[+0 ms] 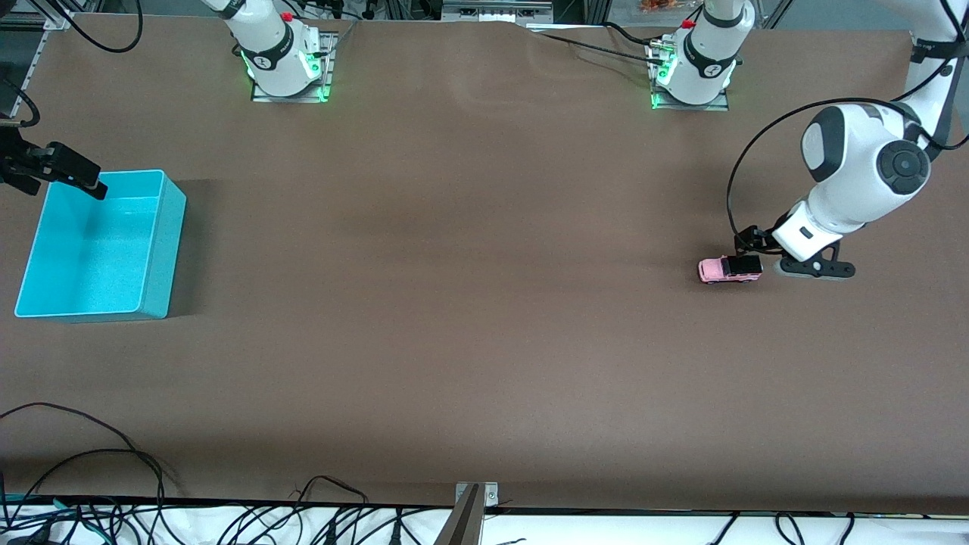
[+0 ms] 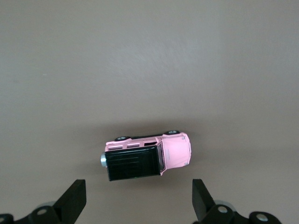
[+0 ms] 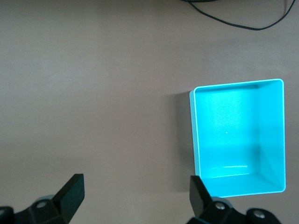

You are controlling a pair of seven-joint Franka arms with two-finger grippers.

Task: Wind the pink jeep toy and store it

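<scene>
You are at the approach step: left gripper (image 2: pixel 138 200), fingers apart, hovers over the tiny pink black-roofed jeep toy (image 1: pixel 728 269); next, lower and clamp it; right gripper (image 3: pixel 135 198), also spread, waits above the turquoise plastic bin (image 1: pixel 163 250).

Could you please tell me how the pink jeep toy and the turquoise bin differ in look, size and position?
The pink jeep toy is tiny, pink with a black roof; the turquoise bin is far larger and plain turquoise. The jeep sits at the left arm's end, by the open left gripper; the bin sits at the right arm's end. Both rest on the table.
</scene>
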